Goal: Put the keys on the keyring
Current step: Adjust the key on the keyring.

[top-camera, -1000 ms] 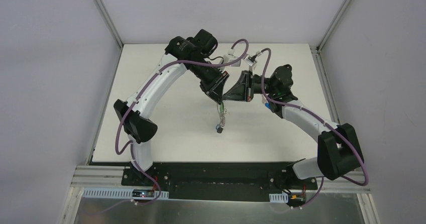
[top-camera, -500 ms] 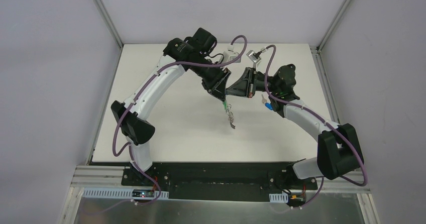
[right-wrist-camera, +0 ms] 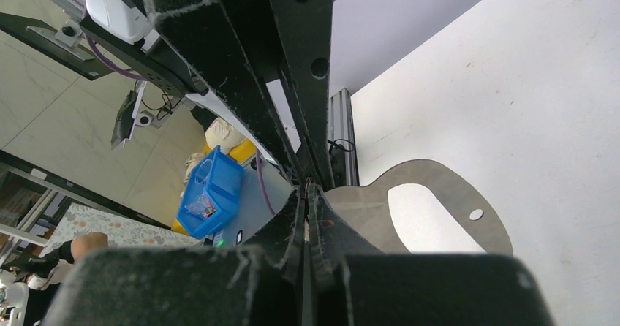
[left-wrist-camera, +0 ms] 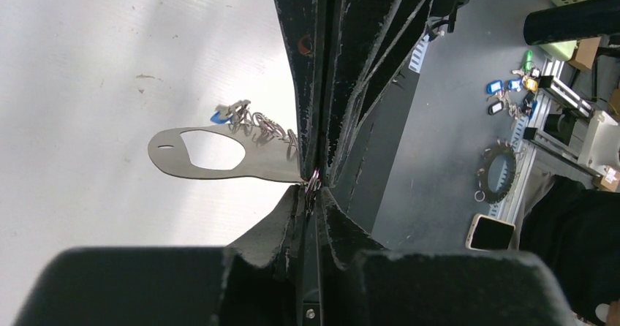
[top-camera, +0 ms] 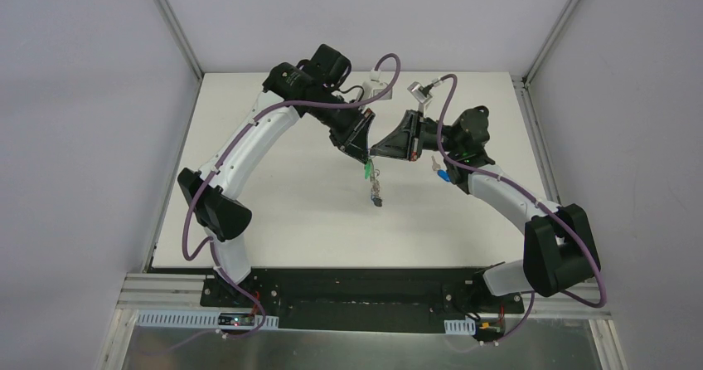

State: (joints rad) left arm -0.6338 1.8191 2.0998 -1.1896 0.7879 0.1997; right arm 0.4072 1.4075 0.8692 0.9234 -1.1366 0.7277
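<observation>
Above the middle of the bench (top-camera: pixel 273 204), a little toward its far edge, the two hands meet tip to tip in the air. The left hand (left-wrist-camera: pixel 314 192) has its fingers drawn nearly together on a small glinting metal ring at the edge of the keyring (left-wrist-camera: pixel 256 167). The right hand (right-wrist-camera: pixel 303 188) is pressed fully together, with the same flat grey plate starting right at its tips, so it appears to be pinching the plate's edge. From that shared pinch the oval plate juts out sideways, its row of linked rings (left-wrist-camera: pixel 265 126) trailing along one side. From above, the green key (top-camera: pixel 366 169) hangs just below the fingertips, with the chain and a small dark tag (top-camera: pixel 377 202) dangling under it. The blue key (top-camera: pixel 443 176) lies on the bench beside the right forearm, well apart from the keyring. The step in hand looks like working the green key onto a ring; whether it is fully threaded cannot be told. Next, one hand must keep the keyring steady while the other fetches the blue key by its plastic head. No brand, label or writing is legible.
</observation>
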